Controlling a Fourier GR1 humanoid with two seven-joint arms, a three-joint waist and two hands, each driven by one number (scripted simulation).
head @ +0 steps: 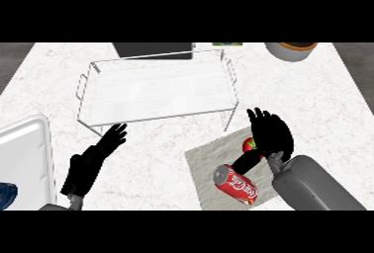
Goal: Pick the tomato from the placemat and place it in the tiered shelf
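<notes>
1. Where the counter (146, 165) is seen from above, one tiered shelf (157, 91) stands toward 12 o'clock. It is a wire frame with a pale top level.
2. One grey placemat (207, 159) lies toward 5 o'clock from the shelf, and its far corner is near the shelf's front right leg.
3. There is one tomato (249, 144), red with a green spot. It sits on the placemat, at the 12 o'clock part of it, and it is not in the shelf.
4. One red can (237, 184) lies on its side on the same placemat, at 6 o'clock from the tomato and apart from it.
5. Two hands are in view. The right hand (272, 136) lies over the tomato and hides its 3 o'clock side. Its fingers are straight and point to 12 o'clock, and the thumb stretches out toward 7 o'clock below the tomato. The hand is released and not clenched on the fruit.
6. The left hand (93, 160) rests at 8 o'clock on the counter, fingers straight and up, and it holds nothing. It is well apart from the placemat.
7. One grey pot (291, 51) stands at 1 o'clock, one dark slab (153, 50) lies behind the shelf, and one white tray (25, 148) is at 9 o'clock.
</notes>
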